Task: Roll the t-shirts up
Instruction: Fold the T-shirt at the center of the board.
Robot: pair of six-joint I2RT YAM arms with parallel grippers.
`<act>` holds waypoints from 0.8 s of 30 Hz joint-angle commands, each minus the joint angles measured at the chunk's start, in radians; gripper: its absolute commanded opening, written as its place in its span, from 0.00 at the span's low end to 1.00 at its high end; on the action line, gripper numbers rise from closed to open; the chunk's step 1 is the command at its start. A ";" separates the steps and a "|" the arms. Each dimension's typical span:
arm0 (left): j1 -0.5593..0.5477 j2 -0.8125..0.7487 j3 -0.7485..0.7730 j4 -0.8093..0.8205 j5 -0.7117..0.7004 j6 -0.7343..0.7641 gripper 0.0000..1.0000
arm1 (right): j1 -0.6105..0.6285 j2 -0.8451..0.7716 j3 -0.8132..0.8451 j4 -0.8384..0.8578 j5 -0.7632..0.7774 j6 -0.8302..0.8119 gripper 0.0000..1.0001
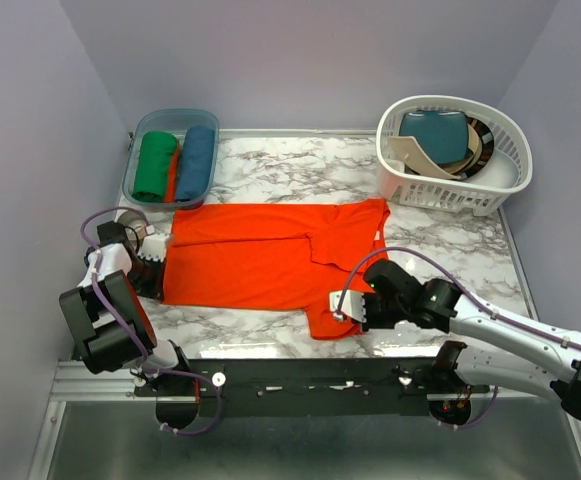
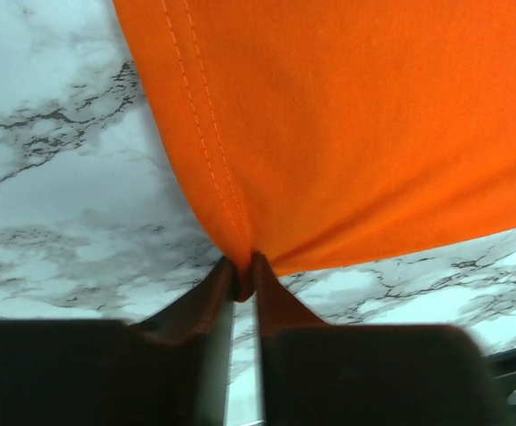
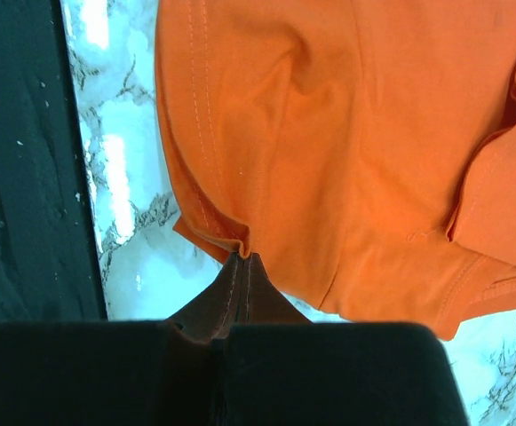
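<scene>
The bright orange-red t-shirt [image 1: 260, 255] lies folded lengthwise on the marble table [image 1: 450, 250], with a sleeve part reaching the near edge. My left gripper [image 1: 156, 262] is at the shirt's left end, shut on the stitched hem [image 2: 206, 151]; its tips [image 2: 244, 277] pinch a fold of cloth. My right gripper [image 1: 343, 307] is at the shirt's near right corner, shut on the doubled hem there [image 3: 206, 204], with its tips [image 3: 245, 258] pressed together on the fold. A rolled green shirt [image 1: 154, 165] and a rolled blue shirt [image 1: 197, 162] lie in a bin.
A clear plastic bin [image 1: 135, 160] stands at the back left, holding the rolls. A white laundry basket [image 1: 500, 150] with teal and beige cloth stands at the back right. The black table rail [image 1: 300, 385] runs along the near edge, close to the right gripper.
</scene>
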 commanded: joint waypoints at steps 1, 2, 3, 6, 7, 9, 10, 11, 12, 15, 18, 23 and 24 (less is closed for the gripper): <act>0.021 -0.021 -0.008 -0.033 0.000 0.025 0.08 | -0.061 -0.023 0.014 -0.081 0.028 0.033 0.01; 0.023 -0.023 -0.003 -0.034 0.001 0.027 0.03 | -0.069 -0.032 0.019 -0.102 0.046 0.057 0.01; 0.024 -0.027 0.006 -0.043 0.009 0.028 0.01 | -0.070 -0.044 0.025 -0.118 0.061 0.065 0.01; 0.024 -0.038 0.017 -0.052 0.035 0.028 0.00 | -0.073 -0.101 0.077 -0.187 0.103 0.108 0.01; 0.024 -0.049 0.018 -0.049 0.041 0.025 0.00 | -0.073 -0.113 0.097 -0.204 0.126 0.121 0.01; 0.026 -0.060 0.034 -0.052 0.064 0.013 0.00 | -0.073 -0.132 0.152 -0.259 0.144 0.166 0.01; 0.024 -0.067 0.041 -0.063 0.093 0.008 0.00 | -0.075 -0.137 0.169 -0.274 0.161 0.181 0.01; 0.026 -0.072 0.051 -0.071 0.114 0.001 0.00 | -0.081 -0.141 0.200 -0.300 0.160 0.192 0.01; 0.023 -0.075 0.070 -0.080 0.133 -0.001 0.00 | -0.095 -0.141 0.212 -0.305 0.157 0.191 0.01; 0.023 -0.083 0.109 -0.108 0.180 -0.012 0.00 | -0.139 -0.121 0.244 -0.288 0.199 0.154 0.01; 0.018 -0.084 0.146 -0.131 0.222 -0.012 0.00 | -0.144 -0.097 0.257 -0.230 0.241 0.108 0.01; 0.012 -0.049 0.213 -0.125 0.233 -0.033 0.00 | -0.150 -0.043 0.283 -0.146 0.301 0.024 0.01; 0.012 -0.043 0.236 -0.119 0.233 -0.036 0.00 | -0.155 -0.035 0.284 -0.124 0.304 -0.022 0.01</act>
